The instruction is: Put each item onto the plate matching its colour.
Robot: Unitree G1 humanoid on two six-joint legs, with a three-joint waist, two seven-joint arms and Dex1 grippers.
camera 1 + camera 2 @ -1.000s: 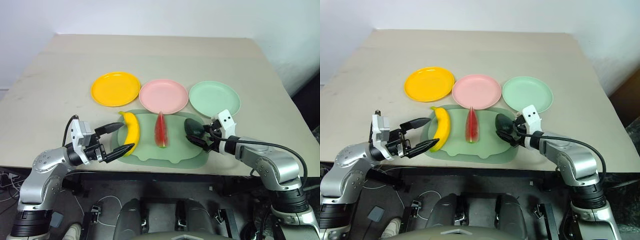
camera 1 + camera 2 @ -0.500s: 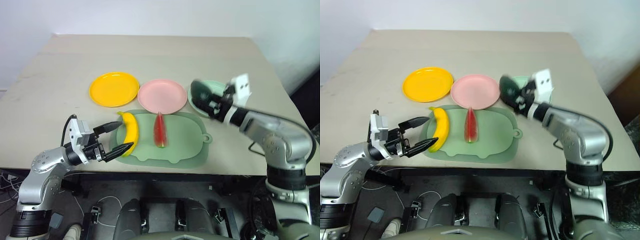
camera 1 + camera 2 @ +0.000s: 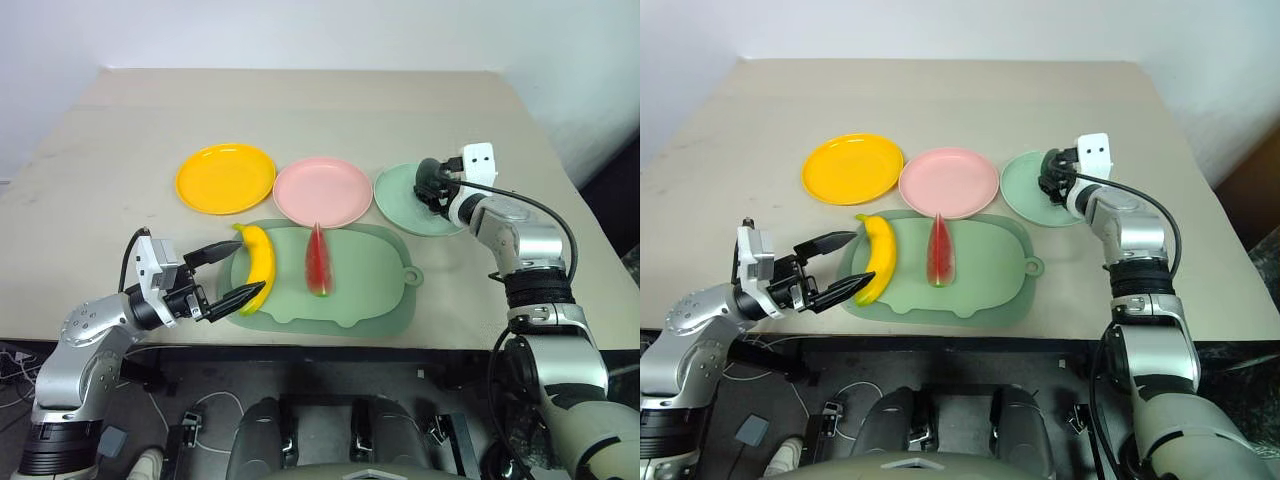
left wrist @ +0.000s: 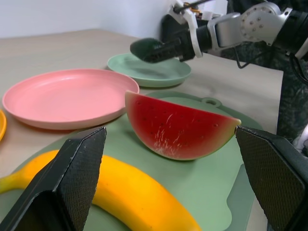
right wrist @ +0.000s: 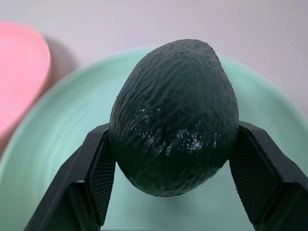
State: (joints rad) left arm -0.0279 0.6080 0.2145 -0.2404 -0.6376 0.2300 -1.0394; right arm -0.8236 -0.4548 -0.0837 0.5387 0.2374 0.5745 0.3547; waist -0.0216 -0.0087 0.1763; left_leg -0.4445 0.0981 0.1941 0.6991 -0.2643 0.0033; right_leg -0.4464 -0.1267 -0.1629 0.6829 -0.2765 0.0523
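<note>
My right end effector [image 5: 168,192] is clamped on the avocado [image 5: 174,115], which hangs directly over the mint plate [image 3: 400,195] near the table's right edge; its long axis runs outward along my fingers. Judgement: the drop is straight down. My left end effector [image 3: 228,273] stands apart, open above and beside the banana [image 3: 259,270] on the mat [image 3: 370,290].
</note>
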